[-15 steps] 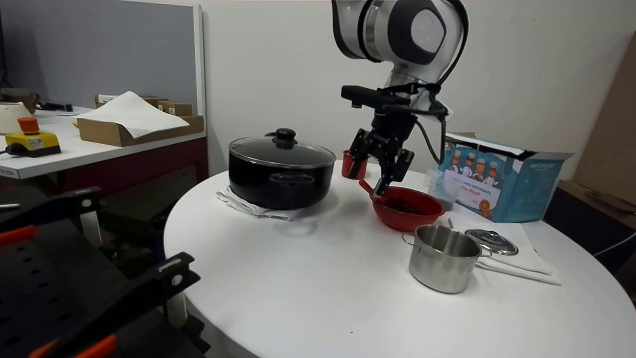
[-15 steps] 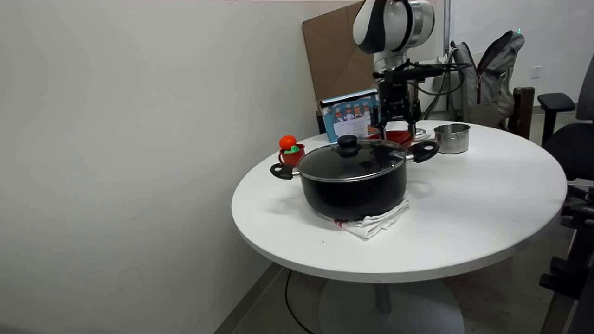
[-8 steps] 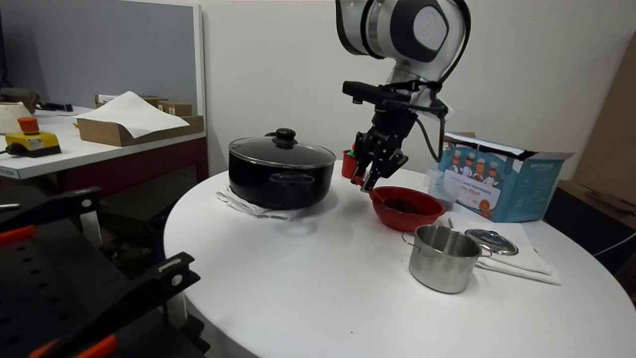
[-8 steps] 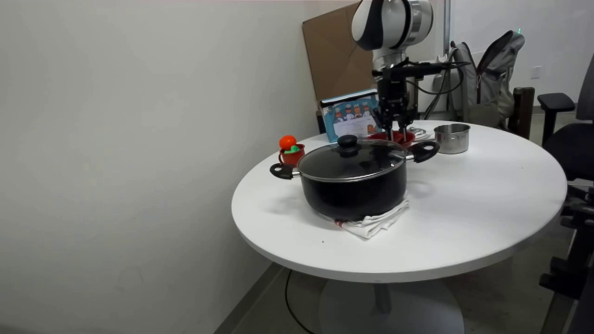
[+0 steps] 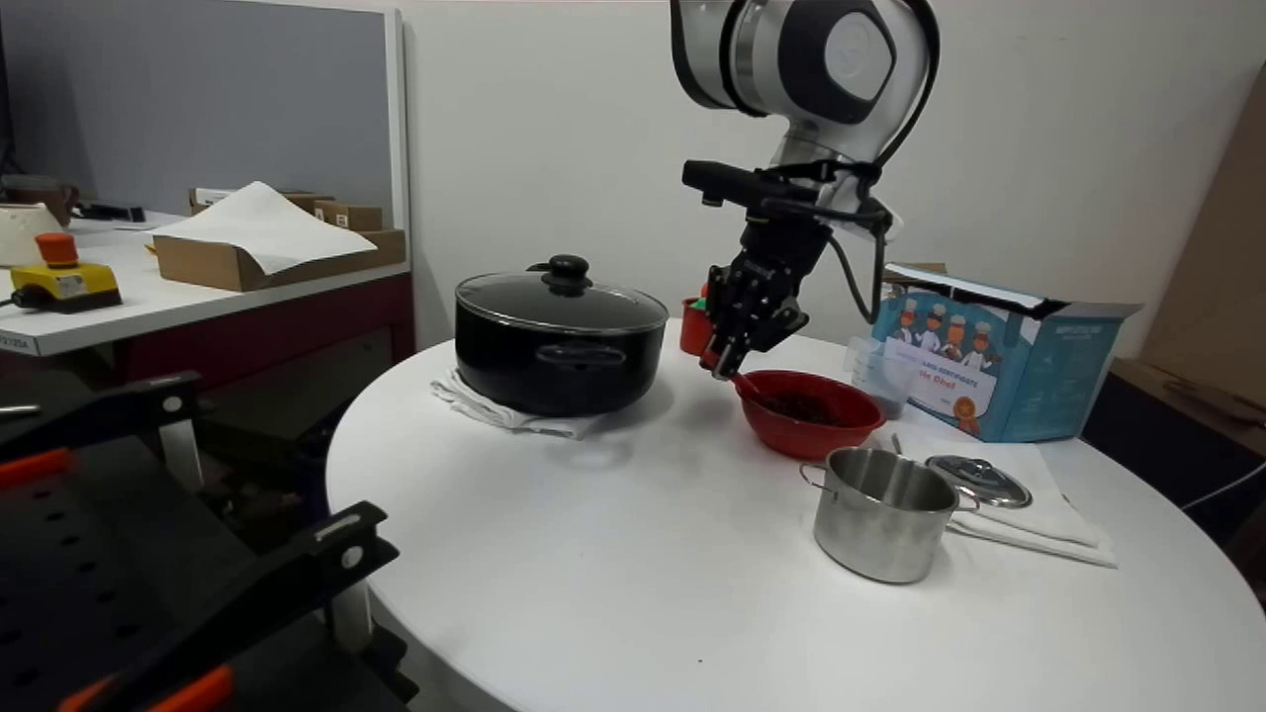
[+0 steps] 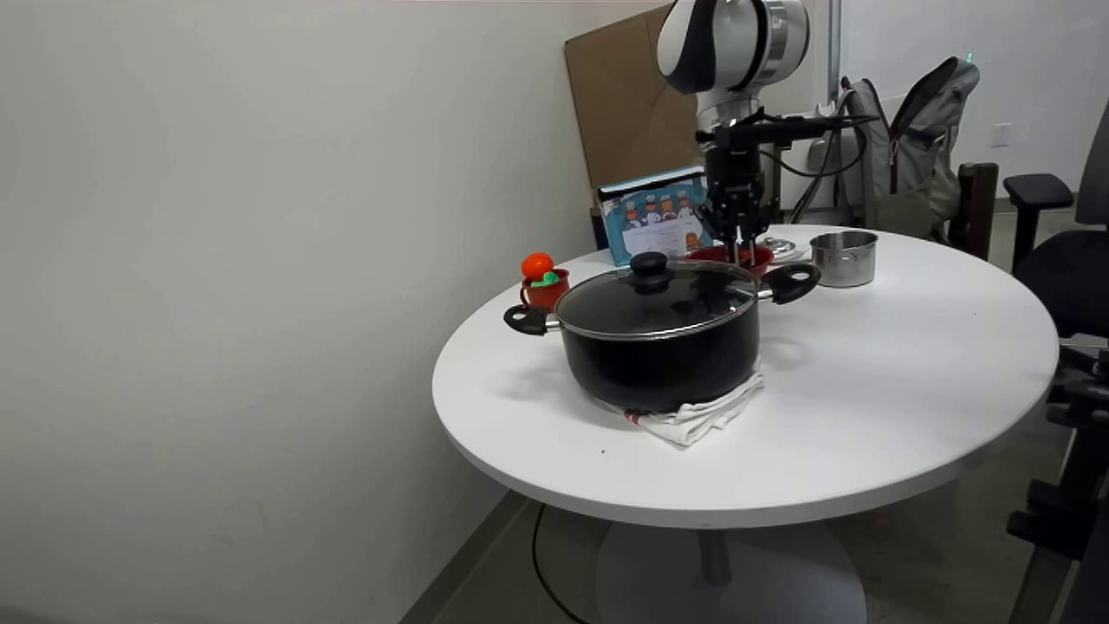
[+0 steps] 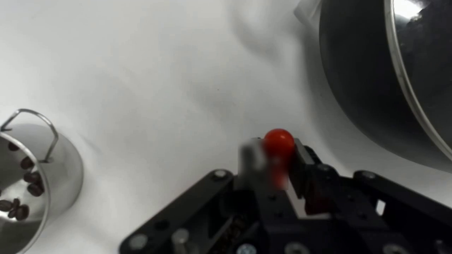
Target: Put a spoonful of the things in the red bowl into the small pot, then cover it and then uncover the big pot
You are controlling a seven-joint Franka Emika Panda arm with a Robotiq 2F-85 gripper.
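Note:
My gripper (image 7: 277, 153) is shut on the red handle of a spoon (image 7: 279, 138), whose rounded end pokes out between the fingers. In an exterior view the spoon's handle (image 5: 749, 387) slants down into the red bowl (image 5: 806, 435), among dark beans (image 5: 794, 406); its scoop is hidden. The small pot (image 5: 875, 534), shiny steel, stands uncovered in front of the bowl, and several beans (image 7: 34, 183) lie inside it. Its lid (image 5: 981, 481) rests on a folded cloth beside it. The black big pot (image 6: 663, 368) has its glass lid (image 6: 598, 308) on.
A white cloth (image 6: 693, 422) lies under the big pot. Near the wall stands a red cup (image 6: 546, 293) with a red-orange item (image 6: 537, 265) on top. Behind the bowl are a clear container (image 5: 880, 376) and a blue box (image 5: 1048, 386).
The jaws have come together around the spoon's handle, having stood wide apart a second ago. The arm has shifted slightly, and the handle's end has tipped a little away from the bowl.

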